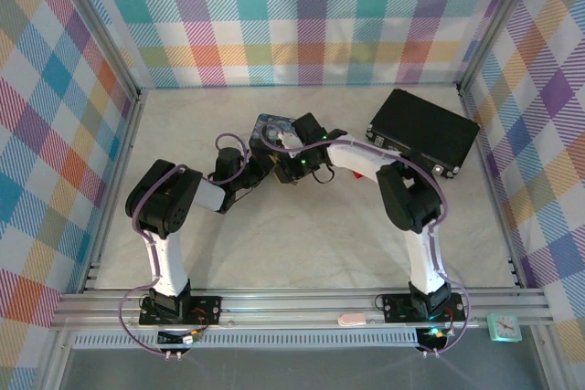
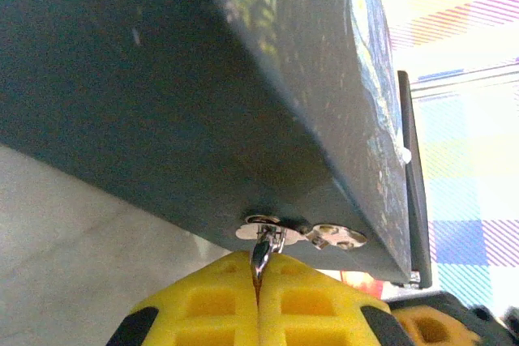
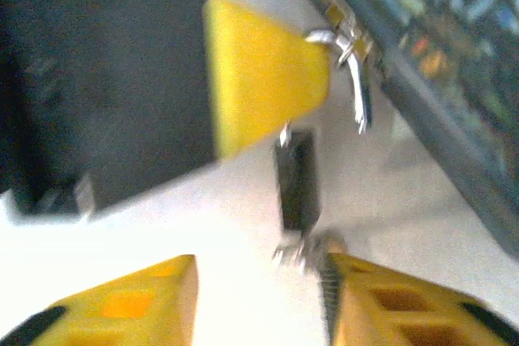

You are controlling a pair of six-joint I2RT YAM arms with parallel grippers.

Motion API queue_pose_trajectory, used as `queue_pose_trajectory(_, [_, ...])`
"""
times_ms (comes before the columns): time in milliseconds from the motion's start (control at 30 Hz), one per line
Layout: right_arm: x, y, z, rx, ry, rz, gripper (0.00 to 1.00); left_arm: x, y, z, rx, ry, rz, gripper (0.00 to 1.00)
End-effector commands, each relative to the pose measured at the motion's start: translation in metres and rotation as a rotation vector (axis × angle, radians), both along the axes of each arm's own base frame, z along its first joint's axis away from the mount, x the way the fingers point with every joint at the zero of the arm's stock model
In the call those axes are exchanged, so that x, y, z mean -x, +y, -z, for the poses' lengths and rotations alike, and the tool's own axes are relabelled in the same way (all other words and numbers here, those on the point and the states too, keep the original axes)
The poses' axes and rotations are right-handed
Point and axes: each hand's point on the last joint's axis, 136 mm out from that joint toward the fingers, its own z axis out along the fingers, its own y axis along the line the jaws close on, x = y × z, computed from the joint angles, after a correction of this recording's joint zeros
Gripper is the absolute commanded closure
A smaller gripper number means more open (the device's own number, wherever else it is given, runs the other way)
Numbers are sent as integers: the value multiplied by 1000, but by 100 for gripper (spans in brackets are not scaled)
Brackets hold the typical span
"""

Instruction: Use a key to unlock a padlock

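The painted tin stands mid-table, and both arms meet at its near side. Its dark wall carries a silvery hasp. My left gripper is shut on a thin silvery loop at that hasp, which looks like the padlock's shackle. From the right wrist, the small near-black padlock body hangs just below the left gripper's yellow finger. My right gripper is open just below the body. A small, blurred silvery piece sits at the body's lower end by my right finger; I cannot tell if it is the key.
A black case lies at the back right of the table. Checked walls with metal posts close in the left, back and right sides. A silvery latch piece dangles from the tin's edge beside the padlock.
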Motion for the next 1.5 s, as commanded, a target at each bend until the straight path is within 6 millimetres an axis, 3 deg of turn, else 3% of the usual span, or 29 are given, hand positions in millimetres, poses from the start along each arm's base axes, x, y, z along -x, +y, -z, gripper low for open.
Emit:
queue_pose_trajectory(0, [0, -9, -54, -91, -18, 196, 45, -1, 5, 10, -22, 6, -32, 100])
queue_pose_trajectory(67, [-3, -22, -63, -94, -32, 300, 37, -2, 6, 10, -20, 4, -37, 100])
queue_pose_trajectory(133, [-11, -37, -70, -79, -65, 405, 18, -2, 7, 9, -22, 1, -43, 100])
queue_pose_trajectory(200, [-27, -51, -75, -68, -103, 496, 11, -1, 9, 9, -26, 0, -54, 100])
queue_pose_trajectory(300, [-53, -58, -73, -91, -79, 586, 9, -1, 11, 8, -29, 1, -62, 100])
queue_pose_trajectory(400, [-74, -48, -70, -109, -93, 597, 9, -1, 10, 9, -24, 4, -64, 100])
queue_pose_trajectory(633, [-107, -44, -39, -90, -95, 705, 9, 0, 14, 9, -19, -5, -91, 100])
queue_pose_trajectory(867, [-104, -52, -8, -76, -35, 795, 11, -1, 20, 10, -6, -5, -135, 100])
queue_pose_trajectory(1200, [-79, -64, 28, -125, 76, 918, 14, -10, 56, 19, 93, -22, -387, 100])
queue_pose_trajectory(1467, [-87, -57, 14, -142, 46, 891, 15, -9, 66, 15, 97, -22, -444, 100])
